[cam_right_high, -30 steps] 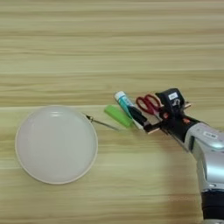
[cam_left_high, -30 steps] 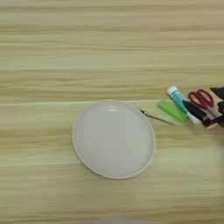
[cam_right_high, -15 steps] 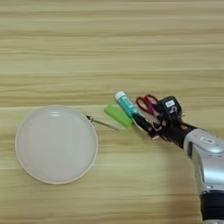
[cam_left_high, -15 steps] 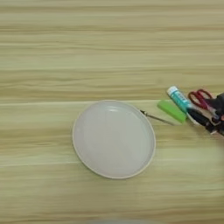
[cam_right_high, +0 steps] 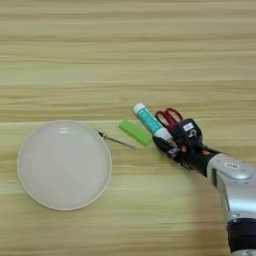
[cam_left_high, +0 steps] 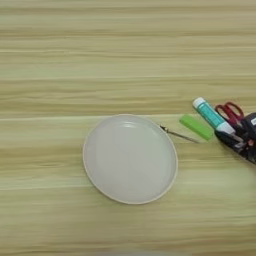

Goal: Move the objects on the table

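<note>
Fingers of the black two-fingered gripper (cam_right_high: 172, 145) sit at the lower end of the white tube with teal label (cam_right_high: 148, 120); they are nearly closed. Red-handled metal scissors (cam_right_high: 168, 118) lie just beside (partly hidden). Further left lie a green block (cam_right_high: 134, 132) and the round beige plate (cam_right_high: 64, 165) on the wooden table (cam_right_high: 125, 55).

We see our right arm reaching in from the lower right corner, silver forearm angled up and to the left, low over the counter. The black claw (cam_right_high: 170, 146) points up-left at its tip. It is nearly closed; whether it is still closing, we can't make out.
</note>
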Robot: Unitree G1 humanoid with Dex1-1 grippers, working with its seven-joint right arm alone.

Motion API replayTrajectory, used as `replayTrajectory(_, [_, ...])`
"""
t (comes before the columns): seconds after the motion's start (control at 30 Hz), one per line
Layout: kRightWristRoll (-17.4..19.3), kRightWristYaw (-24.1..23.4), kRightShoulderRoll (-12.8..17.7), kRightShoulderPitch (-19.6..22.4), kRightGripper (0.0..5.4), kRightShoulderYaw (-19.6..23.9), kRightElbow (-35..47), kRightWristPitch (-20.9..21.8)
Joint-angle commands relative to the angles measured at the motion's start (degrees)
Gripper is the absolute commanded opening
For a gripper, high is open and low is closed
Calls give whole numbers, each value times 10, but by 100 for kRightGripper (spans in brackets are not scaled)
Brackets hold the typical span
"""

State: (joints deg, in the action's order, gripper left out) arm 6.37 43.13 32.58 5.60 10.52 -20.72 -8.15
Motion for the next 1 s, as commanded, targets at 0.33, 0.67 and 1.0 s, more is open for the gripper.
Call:
replayTrajectory(0.33, [9,-22,16,31,170,15,30,28])
replayTrajectory(0.67, [65,0,-6,18,169,37,116,82])
replayTrajectory(1.0, [105,65,-20,-39,169,0,262,83])
